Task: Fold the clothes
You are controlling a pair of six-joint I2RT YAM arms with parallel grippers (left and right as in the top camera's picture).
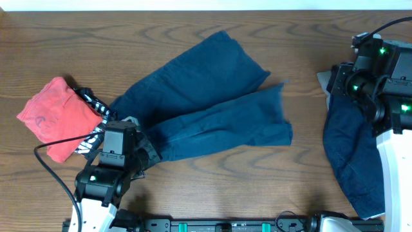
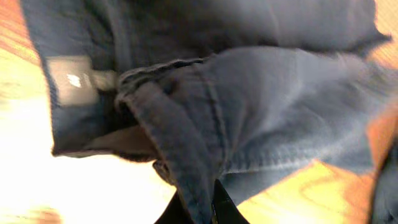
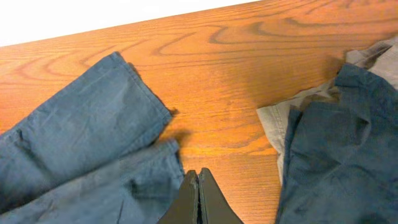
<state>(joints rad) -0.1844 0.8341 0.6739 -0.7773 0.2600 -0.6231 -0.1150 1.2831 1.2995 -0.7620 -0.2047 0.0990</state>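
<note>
Navy trousers (image 1: 206, 103) lie spread mid-table (image 1: 193, 26), waist end at lower left, both legs fanning up and to the right, hems well apart from the right-side pile. Left gripper (image 1: 143, 149) sits at the waist end. Its wrist view shows the jaws almost closed, pinching a bunched fold of the waistband seam. Right gripper (image 3: 199, 178): fingers pressed together, nothing between them, pointing at bare wood between the leg hems and the pile. Around: red garment (image 1: 55, 116) crumpled at far left. Black-and-white patterned piece (image 1: 93, 109) is wedged between it and the trousers, and the left arm covers part of it. Right edge: second navy garment (image 1: 351, 154) lies over a grey piece (image 1: 325, 80), with the right arm overlapping both from above. Black cable (image 1: 51, 164) loops beside the left arm. View differences: only the left wrist camera shows the grip itself, plus a pale label (image 2: 71, 81) inside the waistband, too blurred to read. Overhead hides those fingertips under the wrist. Right wrist camera shows the grey cloth sticking out from under the navy one toward the hems. Overhead shows the right fingers at least partly.
</note>
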